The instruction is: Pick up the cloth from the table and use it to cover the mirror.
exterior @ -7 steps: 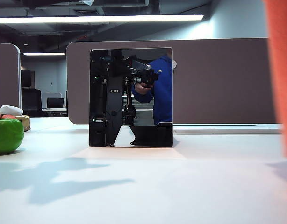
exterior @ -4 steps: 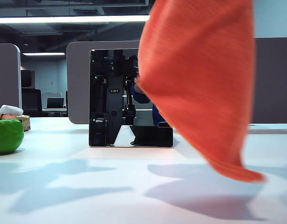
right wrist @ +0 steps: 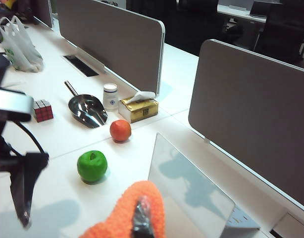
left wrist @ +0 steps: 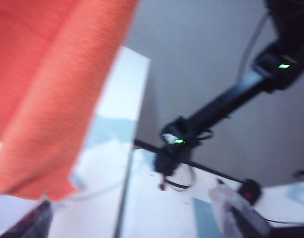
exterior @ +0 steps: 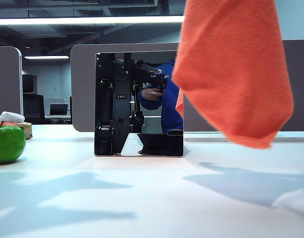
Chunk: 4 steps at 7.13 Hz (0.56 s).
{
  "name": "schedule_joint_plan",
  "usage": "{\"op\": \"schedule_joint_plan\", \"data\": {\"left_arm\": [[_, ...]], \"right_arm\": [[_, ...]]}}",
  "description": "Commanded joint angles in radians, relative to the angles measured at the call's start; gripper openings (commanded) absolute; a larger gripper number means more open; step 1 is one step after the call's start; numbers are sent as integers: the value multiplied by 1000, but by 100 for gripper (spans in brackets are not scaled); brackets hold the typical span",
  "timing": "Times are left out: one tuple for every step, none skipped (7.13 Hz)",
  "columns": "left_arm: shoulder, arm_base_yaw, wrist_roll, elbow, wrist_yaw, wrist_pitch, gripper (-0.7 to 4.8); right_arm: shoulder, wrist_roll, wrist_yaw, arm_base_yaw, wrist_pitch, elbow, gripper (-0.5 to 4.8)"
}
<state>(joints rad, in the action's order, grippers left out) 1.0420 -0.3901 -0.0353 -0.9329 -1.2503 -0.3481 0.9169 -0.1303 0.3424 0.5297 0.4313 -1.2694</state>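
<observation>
Orange fuzzy cloth (exterior: 233, 69) aloft in right end effector's (right wrist: 142, 220) pinch beside mirror (exterior: 138, 104); left end effector agape.

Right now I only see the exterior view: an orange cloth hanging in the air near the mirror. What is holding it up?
Observer: The right gripper is shut on the cloth, pinching it at the top.
Operator: Is the other arm helping?
Observer: No. The left gripper is open, and the cloth hangs off to one side of it.
Operator: What lies beyond the apple?
Observer: A metal scoop and a puzzle cube lie farther back on the table.
</observation>
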Motion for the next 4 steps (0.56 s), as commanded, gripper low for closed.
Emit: {"op": "schedule_joint_plan", "data": {"left_arm": [[105, -11, -74, -3, -137, 13, 434], [159, -203, -171, -3, 106, 71, 434], [162, -206, -165, -3, 204, 159, 434], [167, -205, -162, -3, 227, 178, 434]], "right_arm": [[-53, 60, 150, 1, -98, -5, -6], [7, 74, 26, 0, -176, -5, -6], [14, 79, 19, 0, -190, -5, -6], [12, 79, 29, 1, -203, -5, -6]]}}
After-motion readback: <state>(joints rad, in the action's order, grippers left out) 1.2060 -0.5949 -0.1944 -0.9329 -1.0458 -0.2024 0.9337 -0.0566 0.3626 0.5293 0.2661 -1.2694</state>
